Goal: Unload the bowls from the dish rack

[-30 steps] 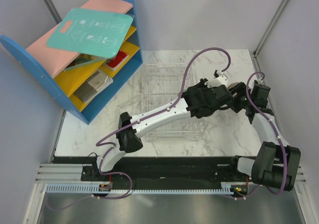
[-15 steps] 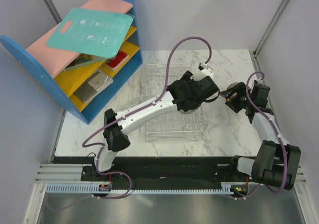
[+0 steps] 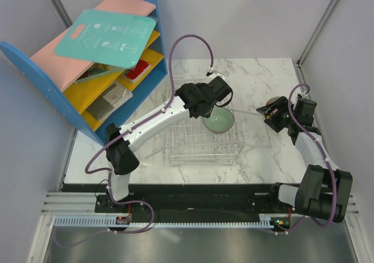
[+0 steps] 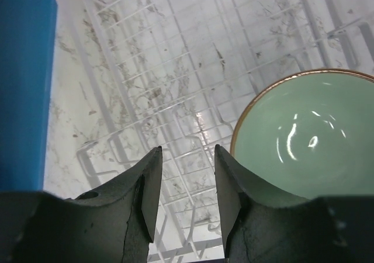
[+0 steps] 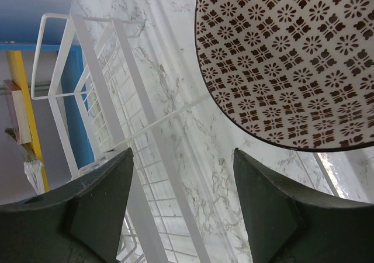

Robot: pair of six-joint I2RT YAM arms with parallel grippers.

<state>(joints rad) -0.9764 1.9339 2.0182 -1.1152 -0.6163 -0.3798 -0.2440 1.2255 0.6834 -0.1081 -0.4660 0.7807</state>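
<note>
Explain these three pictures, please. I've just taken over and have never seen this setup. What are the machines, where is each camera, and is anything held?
Two robot arms are bolted at the near edge of a marble table, each ending in a two-finger gripper. The overhead view looks down from behind them, with the left one on the left. The other two views come from cameras on the wrists, so the dark shapes at the bottom are each gripper's own fingers.

On the table sits a wire rack with a mint bowl in its right end. A blue-and-yellow shelf stands at the far left.

The left gripper hovers over the rack beside that bowl, open and empty. The right gripper is open too. A patterned bowl lies just ahead of it, not between its fingers. Nothing is held.
</note>
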